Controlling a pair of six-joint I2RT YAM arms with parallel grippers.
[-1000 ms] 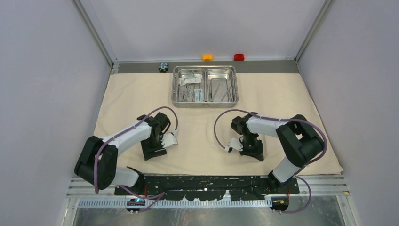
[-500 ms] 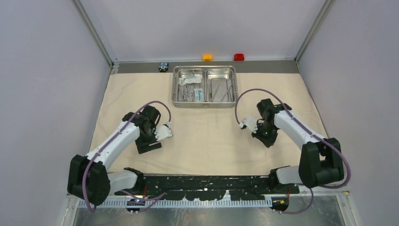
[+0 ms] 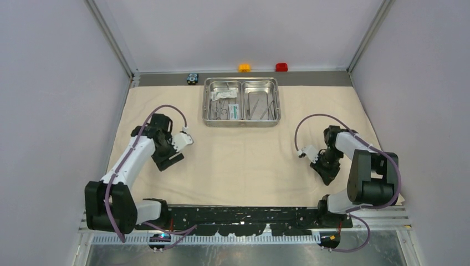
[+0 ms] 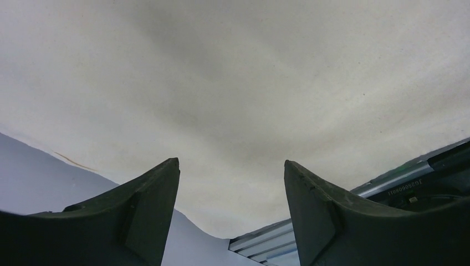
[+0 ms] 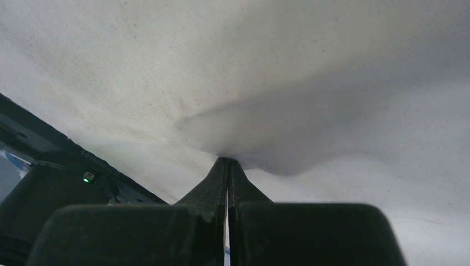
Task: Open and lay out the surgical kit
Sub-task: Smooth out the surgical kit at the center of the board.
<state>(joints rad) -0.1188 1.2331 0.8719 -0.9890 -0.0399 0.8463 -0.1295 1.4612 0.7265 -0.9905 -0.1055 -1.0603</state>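
1. Moved the left gripper (image 4: pixel 231 166) within the last second up from the near-left part of the cloth wrap (image 3: pixel 244 160), back and slightly left. Jaws wide, a touch wider than before, holding nothing, poised over bare cloth close to the near-left edge.
2. Moved the right gripper (image 5: pixel 228 162) from the middle out to the right side. Jaws shut tight, tips touching the cloth at the head of a raised crease. Cannot tell whether pinching a fold or only pressing on it.
3. Left untouched at far centre, on the wrap: the steel tray (image 3: pixel 241 124), with forceps (image 3: pixel 221 108) and packet (image 3: pixel 234 111) in its left compartment and thin straight tools (image 3: pixel 261 107) in its right.
4. Reads as smoothing the opened wrap outward from the middle, so probably near the end of unfolding. Still to come, judging by the full tray: laying the instruments out on the cloth.
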